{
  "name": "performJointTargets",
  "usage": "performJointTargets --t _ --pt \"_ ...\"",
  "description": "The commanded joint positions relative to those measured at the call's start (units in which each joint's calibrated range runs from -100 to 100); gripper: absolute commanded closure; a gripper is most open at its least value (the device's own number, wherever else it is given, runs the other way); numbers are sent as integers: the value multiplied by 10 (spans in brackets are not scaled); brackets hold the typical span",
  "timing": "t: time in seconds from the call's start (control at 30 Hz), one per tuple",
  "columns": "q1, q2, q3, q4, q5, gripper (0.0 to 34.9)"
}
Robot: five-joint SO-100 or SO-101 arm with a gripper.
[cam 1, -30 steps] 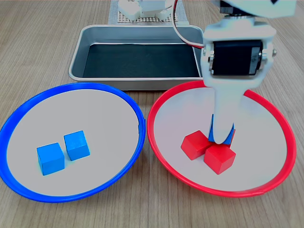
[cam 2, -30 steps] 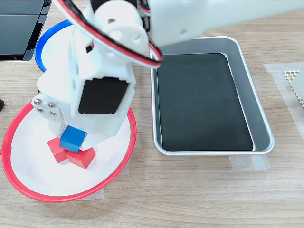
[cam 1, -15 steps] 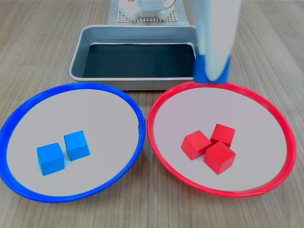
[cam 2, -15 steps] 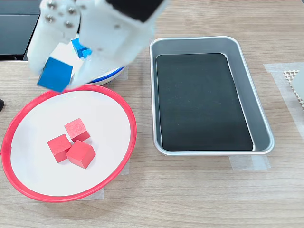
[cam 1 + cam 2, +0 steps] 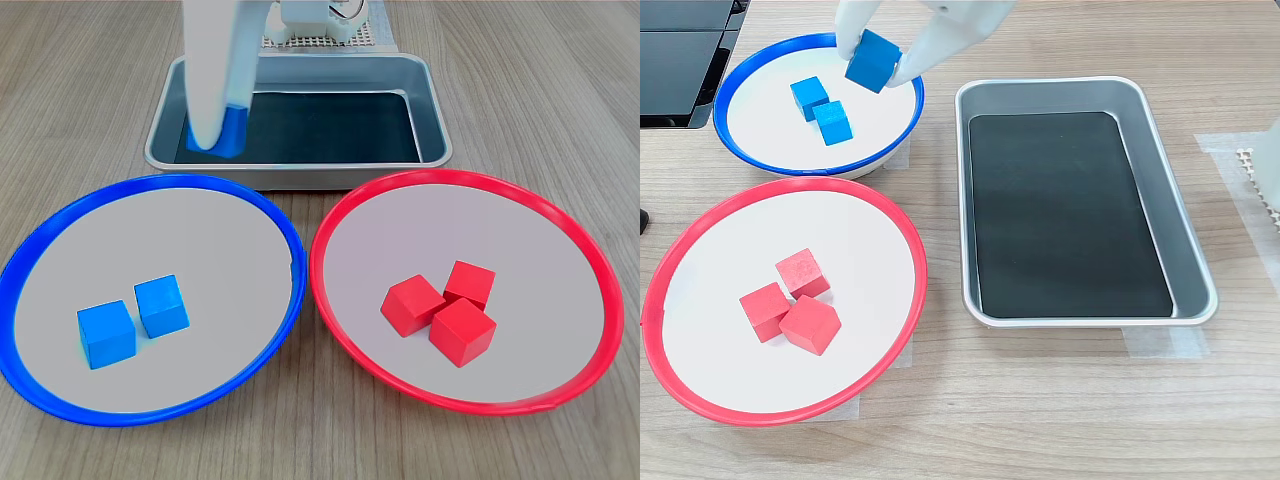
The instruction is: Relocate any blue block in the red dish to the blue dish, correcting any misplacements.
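In the first exterior view, going from left to right, the blue dish (image 5: 285, 225) holds two blue cubes (image 5: 133, 320) side by side toward its left. Above its far rim the gripper (image 5: 218, 135) hangs in the air, clamped on the blue block (image 5: 232, 130), which shows against the metal tray (image 5: 300, 172) behind. To the right, the red dish (image 5: 330, 215) holds only three red cubes (image 5: 440, 310) bunched together, so no blue remains there.

In the second exterior view the blue block (image 5: 874, 60) sits tilted between the white fingers (image 5: 855, 25), over the blue dish (image 5: 735, 85) near the second exterior view's right rim, with the two resting cubes (image 5: 822, 108) just to its left and lower. The coming move likely calls for lowering straight down onto bare dish floor beside them, clear of the rim, then releasing.
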Motion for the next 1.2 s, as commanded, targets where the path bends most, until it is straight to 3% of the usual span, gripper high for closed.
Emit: performJointTargets --t 0.0,0.47,1.07,1.17 --pt "13 14 -2 -4 -4 349" --pt "40 182 -173 -10 -13 349" --pt "-11 262 -241 -17 -19 348" --pt "-14 261 -232 -3 -25 314"
